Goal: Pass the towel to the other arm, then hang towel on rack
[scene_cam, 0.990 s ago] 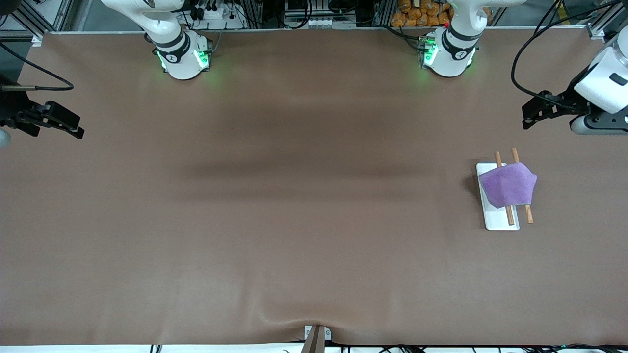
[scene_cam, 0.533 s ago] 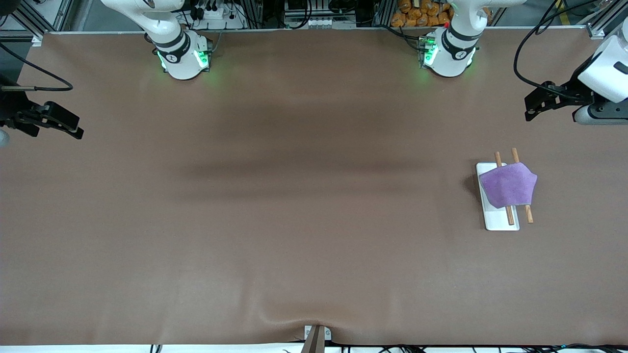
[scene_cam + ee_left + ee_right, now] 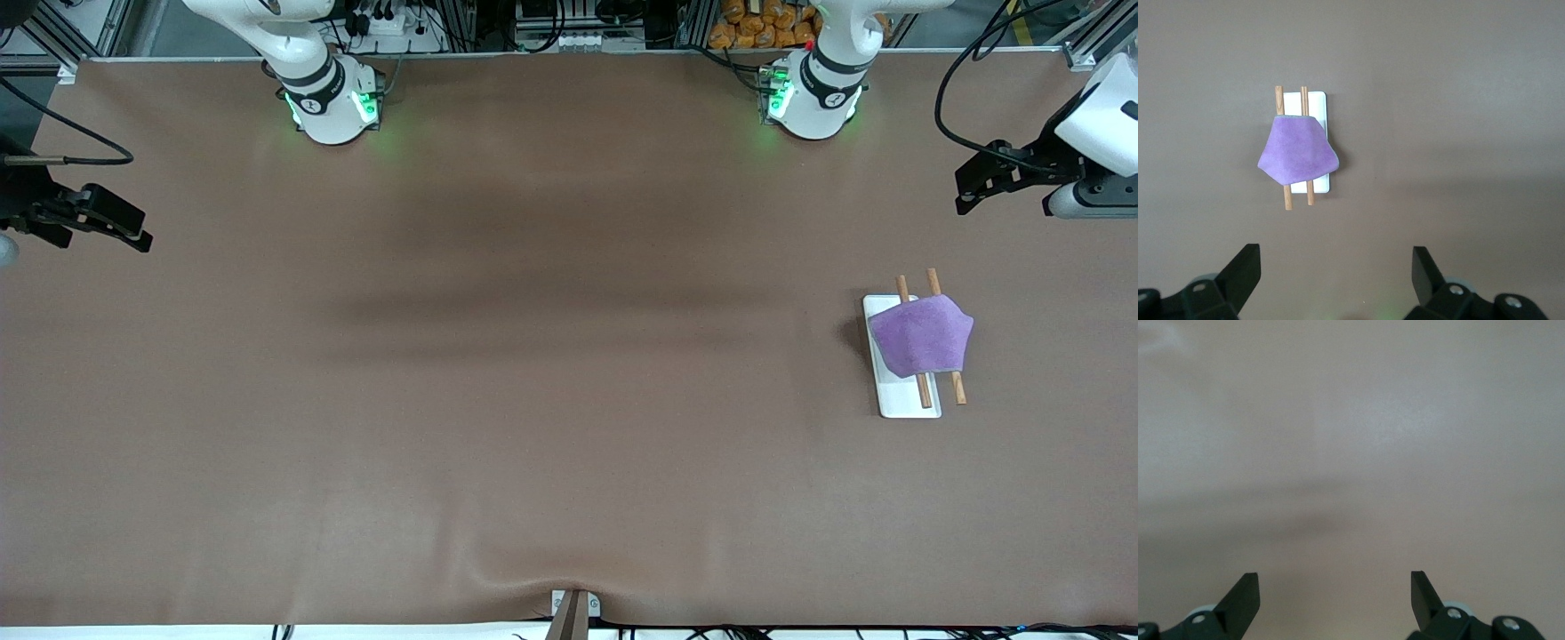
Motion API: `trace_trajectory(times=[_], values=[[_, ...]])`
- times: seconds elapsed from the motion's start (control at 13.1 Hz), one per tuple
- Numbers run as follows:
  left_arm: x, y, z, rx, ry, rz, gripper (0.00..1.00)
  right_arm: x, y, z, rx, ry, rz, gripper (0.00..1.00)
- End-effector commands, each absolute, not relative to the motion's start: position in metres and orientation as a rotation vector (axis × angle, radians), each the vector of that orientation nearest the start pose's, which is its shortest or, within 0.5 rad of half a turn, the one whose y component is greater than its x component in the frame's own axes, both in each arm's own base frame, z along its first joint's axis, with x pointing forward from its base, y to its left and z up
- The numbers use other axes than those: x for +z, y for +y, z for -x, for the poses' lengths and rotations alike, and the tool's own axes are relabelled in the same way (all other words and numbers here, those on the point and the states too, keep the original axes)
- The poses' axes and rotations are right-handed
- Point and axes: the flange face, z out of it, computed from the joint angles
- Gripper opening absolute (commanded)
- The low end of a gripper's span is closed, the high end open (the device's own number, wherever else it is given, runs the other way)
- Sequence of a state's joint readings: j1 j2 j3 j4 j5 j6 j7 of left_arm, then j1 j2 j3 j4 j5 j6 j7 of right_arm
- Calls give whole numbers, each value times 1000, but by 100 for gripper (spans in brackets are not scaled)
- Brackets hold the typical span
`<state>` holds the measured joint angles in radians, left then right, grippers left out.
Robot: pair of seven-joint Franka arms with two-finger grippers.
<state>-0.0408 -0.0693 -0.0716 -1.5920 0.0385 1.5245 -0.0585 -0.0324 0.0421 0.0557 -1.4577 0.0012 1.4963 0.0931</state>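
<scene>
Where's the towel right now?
In the front view the towel is draped over the two wooden rods of the rack, toward the left arm's end of the table; neither end effector touches it.

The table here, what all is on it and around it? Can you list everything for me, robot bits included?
towel: one, purple, draped over the rack's two rods, toward the left arm's end of the table.
rack: one, white base plate with two brown wooden rods, standing on the table under the towel.
table: one, brown covering.
left gripper: one, black, open and holding nothing, up over the table's edge at the left arm's end, away from the rack.
right gripper: one, black, open and holding nothing, over the table's edge at the right arm's end; this arm waits.
arm bases: two, white with green lights, along the table's edge farthest from the front camera.
</scene>
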Motion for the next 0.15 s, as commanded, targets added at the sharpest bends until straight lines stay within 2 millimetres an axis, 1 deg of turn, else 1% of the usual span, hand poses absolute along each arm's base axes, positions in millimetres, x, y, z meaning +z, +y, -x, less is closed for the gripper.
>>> trace_trajectory(times=[0.0,0.08], values=[[656,-58,-520,-17,85,3084,100,649,15,-560,-1,127,3147,100],[656,-59,-520,-15,80,3084,100,649,15,-560,-1,127,3146,100]])
